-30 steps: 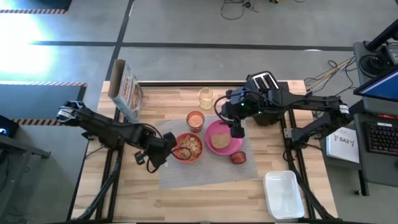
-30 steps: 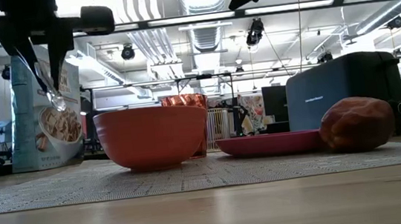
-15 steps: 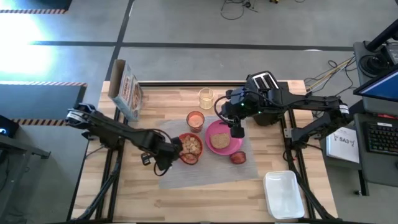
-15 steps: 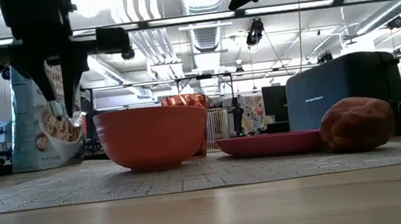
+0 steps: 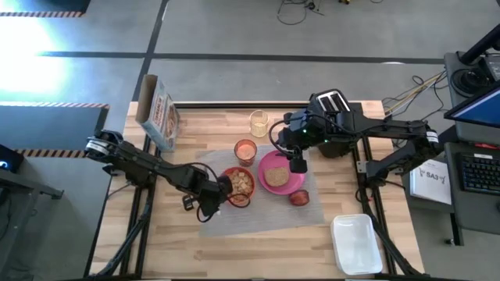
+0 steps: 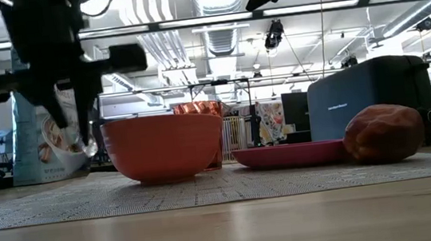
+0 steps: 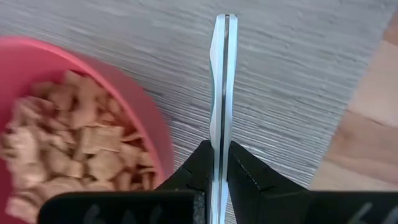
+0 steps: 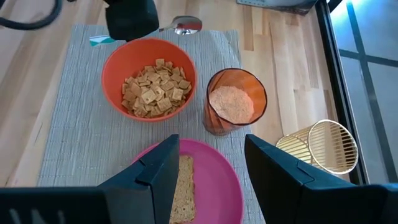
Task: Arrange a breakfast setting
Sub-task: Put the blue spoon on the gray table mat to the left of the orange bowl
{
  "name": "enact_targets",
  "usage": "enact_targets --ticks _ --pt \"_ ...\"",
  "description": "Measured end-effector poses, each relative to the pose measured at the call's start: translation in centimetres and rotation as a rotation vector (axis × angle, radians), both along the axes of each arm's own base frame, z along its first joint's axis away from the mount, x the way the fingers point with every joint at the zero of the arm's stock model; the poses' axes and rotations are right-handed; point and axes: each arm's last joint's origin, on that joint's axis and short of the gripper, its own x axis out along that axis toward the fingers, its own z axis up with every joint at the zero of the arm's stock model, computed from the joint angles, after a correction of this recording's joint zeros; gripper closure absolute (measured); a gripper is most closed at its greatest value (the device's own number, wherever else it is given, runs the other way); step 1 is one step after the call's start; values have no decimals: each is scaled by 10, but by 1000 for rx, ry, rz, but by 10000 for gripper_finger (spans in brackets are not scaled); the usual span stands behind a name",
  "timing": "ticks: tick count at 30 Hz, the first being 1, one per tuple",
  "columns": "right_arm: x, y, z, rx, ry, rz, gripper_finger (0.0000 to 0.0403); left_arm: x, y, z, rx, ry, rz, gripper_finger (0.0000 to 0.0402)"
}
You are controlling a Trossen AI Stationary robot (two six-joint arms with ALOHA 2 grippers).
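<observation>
Left gripper (image 7: 222,163): you see its fingers clenched on the spoon (image 7: 222,87), beside the bowl (image 5: 237,186).
Right gripper (image 8: 211,155): fingers released, above the plate (image 5: 289,181).

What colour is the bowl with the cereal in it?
The bowl is red-orange, clearest in the right wrist view.

Bare light wooden table (image 5: 258,250) open along the near edge, white rectangular tray (image 5: 356,244) blocking its right corner, upright cereal box (image 5: 158,115) and black toaster (image 5: 334,105) walling the far side, left pincer (image 5: 219,190) crowding the red-orange bowl (image 5: 239,186)'s near-left rim.
</observation>
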Motion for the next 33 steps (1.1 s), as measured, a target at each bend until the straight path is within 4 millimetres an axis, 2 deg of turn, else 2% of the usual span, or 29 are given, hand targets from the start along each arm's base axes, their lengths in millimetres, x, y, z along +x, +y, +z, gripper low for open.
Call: enact_targets --ticks 7,14,33 --pt "0 0 0 -61 1 60 232 -4 1 -17 -13 -27 14 384" --pt "0 0 0 -17 0 18 232 0 0 -24 -45 -129 15 384" --pt "0 0 0 15 -1 -13 232 -1 0 -25 -78 -118 127 384"
